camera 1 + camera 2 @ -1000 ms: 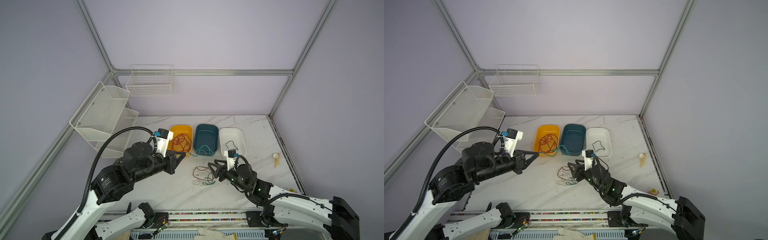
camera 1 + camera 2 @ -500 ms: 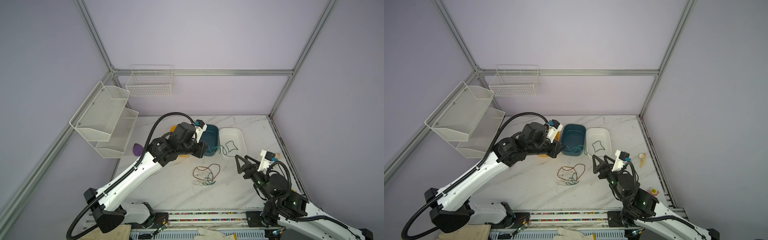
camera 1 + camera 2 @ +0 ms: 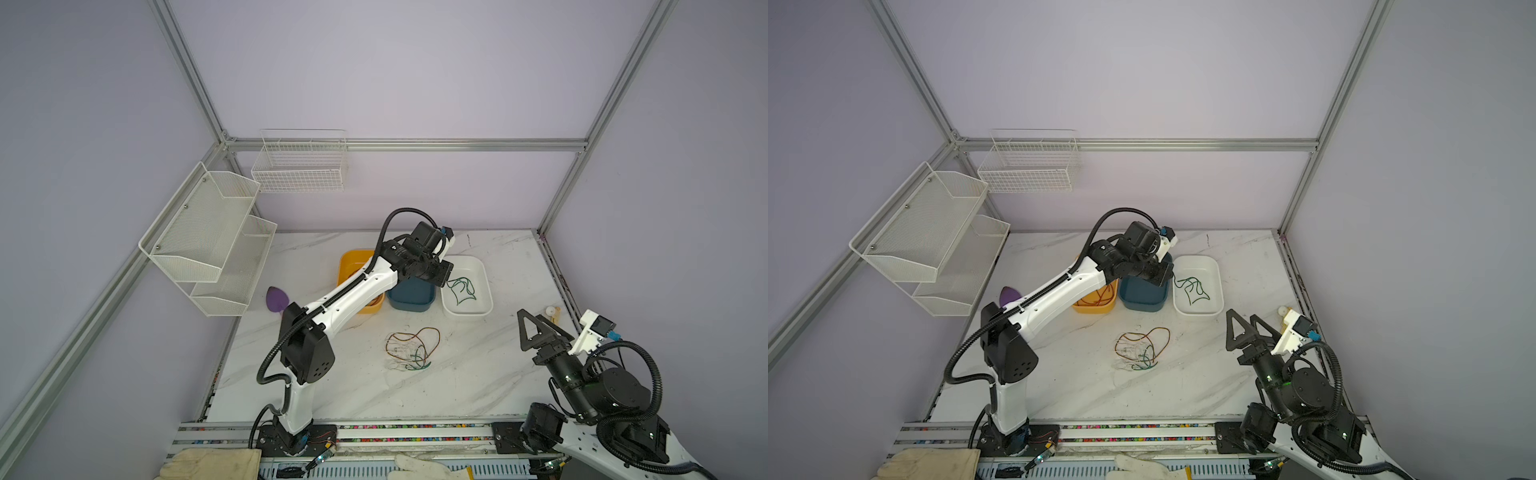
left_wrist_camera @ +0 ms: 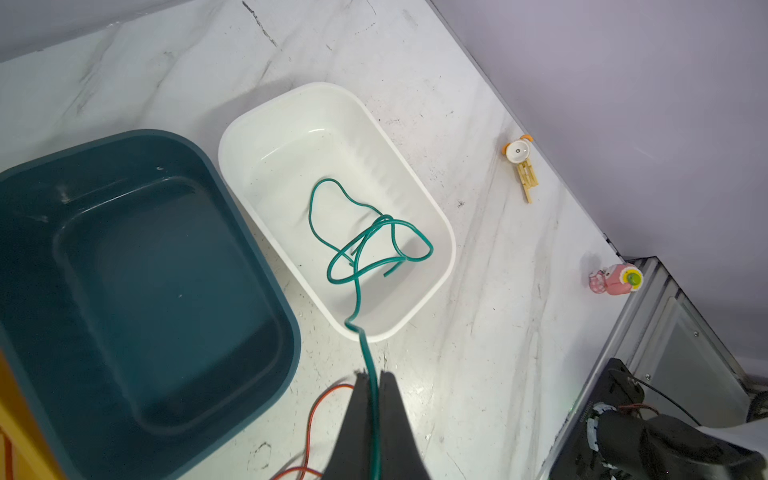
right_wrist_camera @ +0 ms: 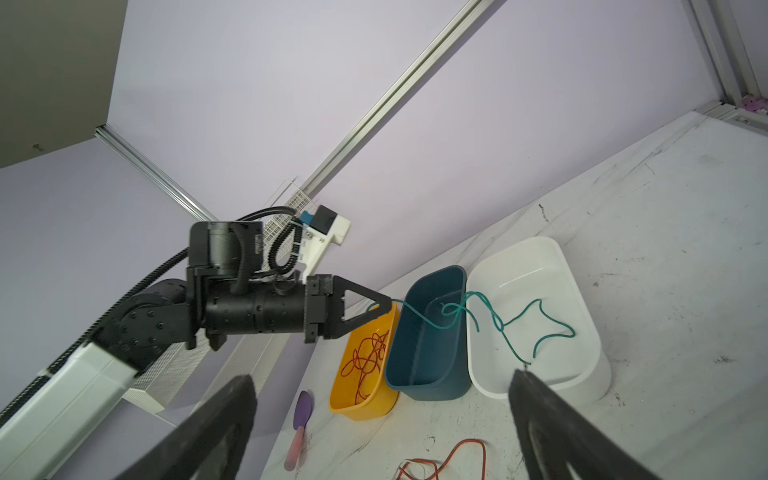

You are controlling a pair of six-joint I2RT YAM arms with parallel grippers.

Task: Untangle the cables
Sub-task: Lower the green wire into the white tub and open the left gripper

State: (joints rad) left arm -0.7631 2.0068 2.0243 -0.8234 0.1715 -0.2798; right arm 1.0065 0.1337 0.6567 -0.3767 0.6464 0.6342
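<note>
Wrist views show left pincer (image 4: 372, 376) clamping green cable (image 4: 357, 291); right pincer (image 5: 382, 376) spread.

No text, label, brand, number or sign can be read in any of the views
</note>
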